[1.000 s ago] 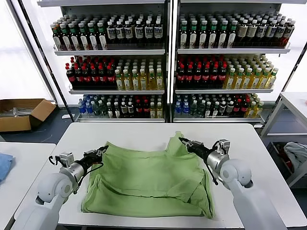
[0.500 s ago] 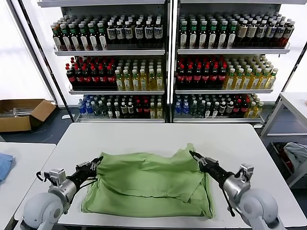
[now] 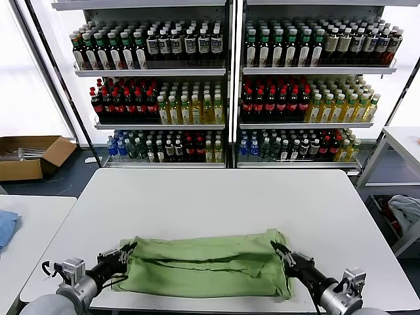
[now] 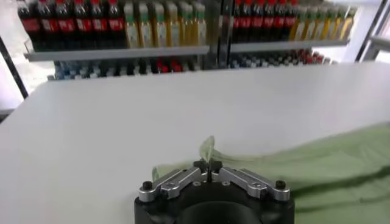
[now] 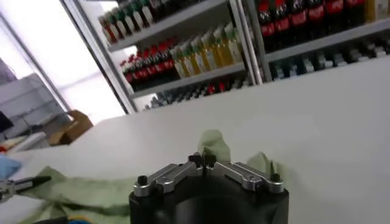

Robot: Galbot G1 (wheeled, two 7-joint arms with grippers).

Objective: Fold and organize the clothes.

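The light green shirt lies folded into a long narrow band near the front edge of the white table. My left gripper is at the band's left end, shut on a small peak of green fabric. At the band's right end my right gripper pinches a green corner, jaws closed on it. The left wrist view shows the shirt spreading away from the jaws. Collar, buttons and chest print are hidden in the fold.
Shelves of bottles stand behind the table. On the floor at the left sits a cardboard box. A blue cloth lies on the left side table, and a grey-white bundle sits low at the right.
Both grippers have drawn back toward the table's front edge with the shirt's far edge, folding it over the near part. The wide spread is now a narrow band.
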